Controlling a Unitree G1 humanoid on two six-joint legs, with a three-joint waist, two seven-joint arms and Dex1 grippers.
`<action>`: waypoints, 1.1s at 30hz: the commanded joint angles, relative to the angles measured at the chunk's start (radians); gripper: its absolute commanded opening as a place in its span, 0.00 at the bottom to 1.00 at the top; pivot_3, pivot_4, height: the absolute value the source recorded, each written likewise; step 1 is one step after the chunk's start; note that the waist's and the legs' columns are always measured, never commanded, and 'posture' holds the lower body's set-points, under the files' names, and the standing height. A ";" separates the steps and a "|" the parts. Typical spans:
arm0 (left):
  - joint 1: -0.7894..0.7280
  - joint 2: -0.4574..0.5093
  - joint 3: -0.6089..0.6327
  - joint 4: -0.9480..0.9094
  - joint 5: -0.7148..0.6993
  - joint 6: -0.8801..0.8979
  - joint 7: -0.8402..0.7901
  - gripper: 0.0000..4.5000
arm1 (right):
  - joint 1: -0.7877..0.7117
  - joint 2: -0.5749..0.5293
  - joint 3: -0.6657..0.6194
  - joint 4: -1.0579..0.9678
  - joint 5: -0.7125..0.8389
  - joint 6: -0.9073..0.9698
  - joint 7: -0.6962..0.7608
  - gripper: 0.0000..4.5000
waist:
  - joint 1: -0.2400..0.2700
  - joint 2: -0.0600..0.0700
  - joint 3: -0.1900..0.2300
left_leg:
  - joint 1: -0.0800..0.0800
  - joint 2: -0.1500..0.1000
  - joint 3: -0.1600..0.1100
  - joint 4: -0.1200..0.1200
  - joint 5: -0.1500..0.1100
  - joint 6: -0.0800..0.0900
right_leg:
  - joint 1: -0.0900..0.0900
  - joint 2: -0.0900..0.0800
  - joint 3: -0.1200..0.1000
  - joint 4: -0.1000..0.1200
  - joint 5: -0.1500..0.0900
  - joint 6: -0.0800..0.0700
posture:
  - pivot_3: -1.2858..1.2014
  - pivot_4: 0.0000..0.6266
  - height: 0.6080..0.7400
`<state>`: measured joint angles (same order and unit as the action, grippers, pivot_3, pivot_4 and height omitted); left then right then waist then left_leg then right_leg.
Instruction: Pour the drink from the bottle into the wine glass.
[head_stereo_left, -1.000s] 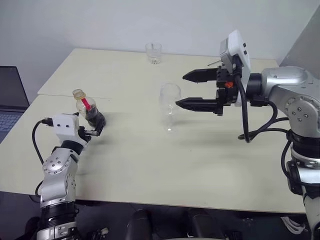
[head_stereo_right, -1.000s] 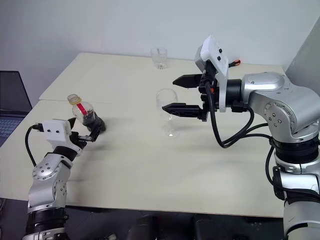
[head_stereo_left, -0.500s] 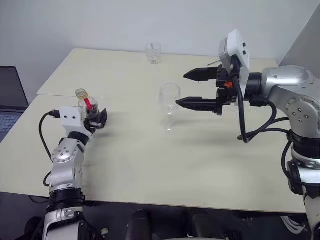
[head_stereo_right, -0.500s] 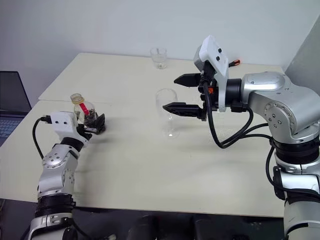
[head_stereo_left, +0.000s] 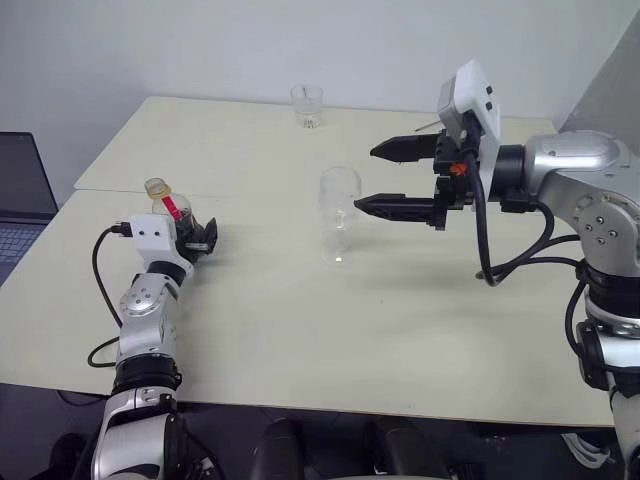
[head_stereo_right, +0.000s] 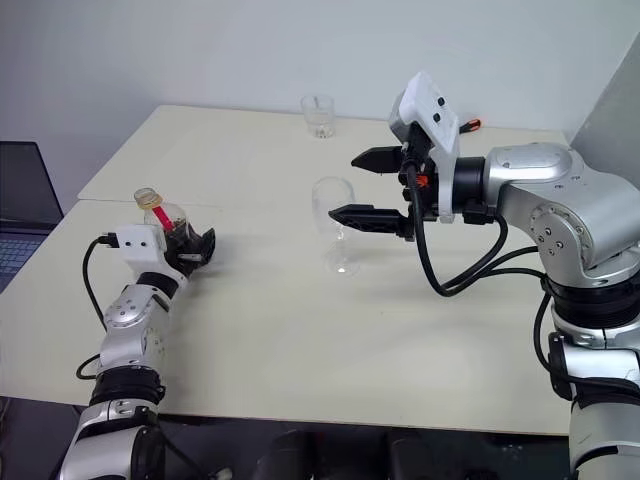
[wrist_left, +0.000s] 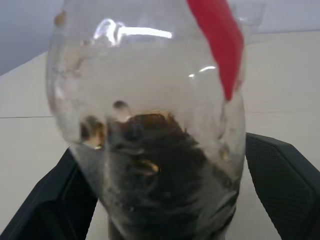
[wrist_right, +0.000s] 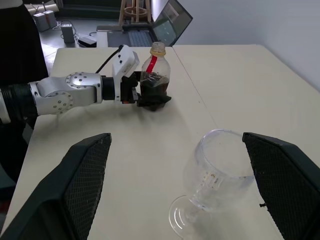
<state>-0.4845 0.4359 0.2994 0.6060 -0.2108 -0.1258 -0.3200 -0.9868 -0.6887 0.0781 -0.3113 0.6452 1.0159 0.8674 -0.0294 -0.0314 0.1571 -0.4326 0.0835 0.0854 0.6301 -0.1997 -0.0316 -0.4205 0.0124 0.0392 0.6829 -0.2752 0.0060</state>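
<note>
On the table's (head_stereo_left: 300, 330) left side the cola bottle (head_stereo_left: 172, 215) stands between the spread left gripper (head_stereo_left: 200, 238) fingers (not clamped), the right gripper (head_stereo_left: 385, 178) gaping beside the empty wine glass (head_stereo_left: 339, 215), so a hasty closing could topple either.

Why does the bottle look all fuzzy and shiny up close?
In the left wrist view the bottle sits so near the lens that it blurs, with white glare streaks on its plastic; in the right wrist view it looks sharp, and the wine glass shows only faint reflections.
</note>
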 joint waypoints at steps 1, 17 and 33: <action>-0.022 0.006 0.002 0.015 0.006 -0.043 -0.003 1.00 | -0.010 -0.017 -0.011 -0.036 -0.006 -0.001 -0.011 1.00 | 0.000 0.000 0.000 | 0.000 0.000 0.000 0.000 0.000 0.000 | 0.000 0.000 0.000 0.000 0.000 0.000 | 0.52 0.24 1.00; -0.115 0.023 -0.019 0.116 0.013 -0.093 -0.037 0.29 | 0.024 -0.026 -0.024 -0.075 -0.001 -0.001 -0.063 1.00 | 0.001 0.000 0.000 | 0.000 0.000 0.000 0.000 0.000 0.000 | 0.000 0.000 -0.001 0.000 0.000 0.000 | 0.52 0.24 1.00; -0.460 0.002 -0.181 0.218 0.093 -0.118 -0.240 0.21 | 0.390 0.012 -0.332 -0.264 0.083 -0.078 -0.237 1.00 | 0.024 -0.002 0.001 | -0.002 -0.002 0.002 0.000 0.000 0.000 | 0.000 0.000 -0.002 -0.001 0.000 0.001 | 0.52 0.24 1.00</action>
<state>-0.9080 0.4342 0.1252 0.8304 -0.1281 -0.2082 -0.5358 -0.6204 -0.6773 -0.2093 -0.5140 0.7086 0.9526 0.6536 -0.0055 -0.0333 0.1580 -0.4342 0.0815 0.0869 0.6304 -0.1996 -0.0318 -0.4205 0.0127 0.0372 0.6816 -0.2754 0.0066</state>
